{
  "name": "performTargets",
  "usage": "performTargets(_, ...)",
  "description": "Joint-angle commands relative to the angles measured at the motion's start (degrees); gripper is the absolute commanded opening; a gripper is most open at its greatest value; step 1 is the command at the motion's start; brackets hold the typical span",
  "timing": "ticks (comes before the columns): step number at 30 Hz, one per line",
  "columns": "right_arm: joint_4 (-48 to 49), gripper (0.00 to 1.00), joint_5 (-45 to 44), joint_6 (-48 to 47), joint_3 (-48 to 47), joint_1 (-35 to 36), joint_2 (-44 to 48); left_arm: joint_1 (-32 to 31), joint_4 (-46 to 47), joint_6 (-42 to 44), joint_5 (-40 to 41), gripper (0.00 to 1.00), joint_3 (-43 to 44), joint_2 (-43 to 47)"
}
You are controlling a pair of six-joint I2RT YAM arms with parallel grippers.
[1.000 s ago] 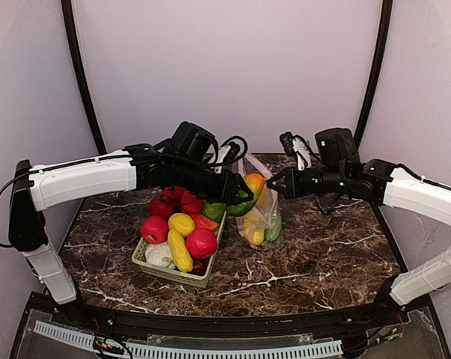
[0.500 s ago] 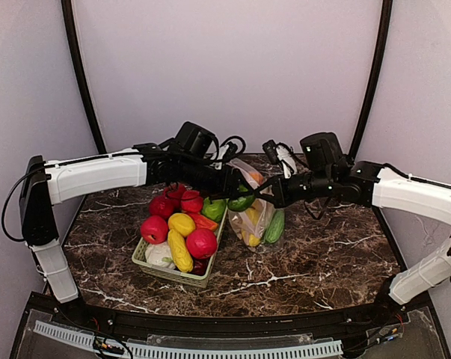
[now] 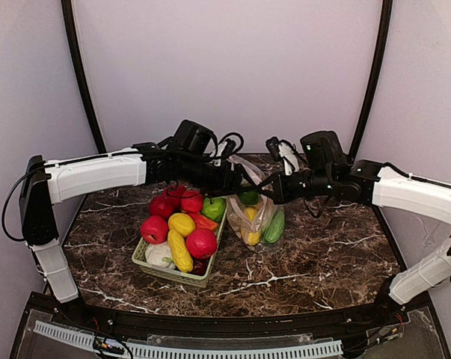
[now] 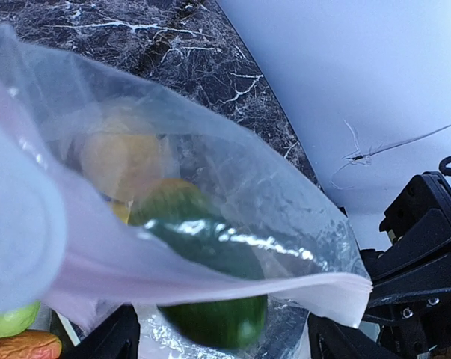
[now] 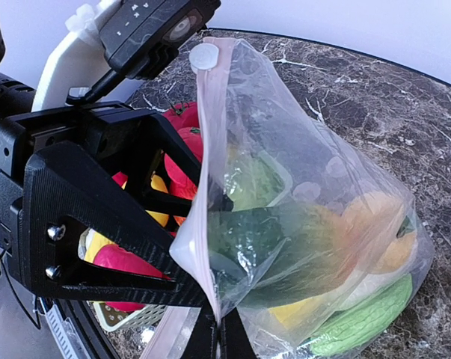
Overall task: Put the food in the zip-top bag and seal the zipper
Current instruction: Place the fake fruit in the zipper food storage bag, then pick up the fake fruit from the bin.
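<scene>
Okay, starting from your side of the desk [image 3: 322,269] and working back. Closest in is the pale green basket [image 3: 169,273], and it's loaded with food [image 3: 201,243]: red ones, yellow ones, a white piece, an orange one and a light green one at the far end. So my read is you're mid-loading and nowhere near the sealing part.

Just beside the basket, on its right, the zip-top bag [image 3: 259,221] is held up with its mouth open, and its bottom looks to rest on the desk. A few pieces are already inside: something yellow, something orange-tan and a pale green one.

A bit further back, your right pincer [image 3: 274,191] is pinched narrow on the bag's edge at the pink zipper [image 5: 204,149], keeping the mouth up. Your left pincer [image 3: 238,185] is at the mouth with its fingers spread wide. A dark green piece [image 4: 210,299] sits between them without touching either, and it looks to be inside the plastic.

Next move, I reckon: back the left one out without dragging the plastic, then go for another piece from the basket. Don't let the right one slacken, or the mouth flops shut.
</scene>
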State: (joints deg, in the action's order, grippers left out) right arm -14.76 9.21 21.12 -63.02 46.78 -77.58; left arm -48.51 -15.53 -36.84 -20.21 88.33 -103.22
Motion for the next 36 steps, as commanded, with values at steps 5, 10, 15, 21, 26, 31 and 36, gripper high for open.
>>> performTargets(5,0.36,0.0,-1.92,1.21,-1.15,0.38,0.28,-0.22,2.02,2.13,0.71,0.82,-1.79,5.23)
performTargets(10,0.44,0.0,-2.09,1.4,-1.46,0.32,0.05,-0.27,1.2,3.59,2.39,0.82,-3.26,7.87)
performTargets(15,0.44,0.0,-2.87,1.85,-1.76,0.33,0.18,-0.27,6.07,3.98,4.13,0.81,-8.19,12.06)
performTargets(21,0.39,0.0,-3.67,2.17,-1.53,0.07,1.1,-0.26,5.57,7.65,7.66,0.81,-14.11,21.03)
performTargets(26,0.35,0.0,-3.5,2.17,-2.03,-0.03,0.56,-0.2,-0.89,11.14,9.02,0.81,-18.26,25.62)
performTargets(31,0.42,0.0,-3.51,2.04,-2.33,-0.11,0.51,-2.13,-4.31,15.03,5.33,0.79,-24.29,29.74)
performTargets(36,0.46,0.0,-2.82,1.56,-2.39,-0.11,0.52,-5.52,-8.76,20.64,6.97,0.79,-28.71,30.2)
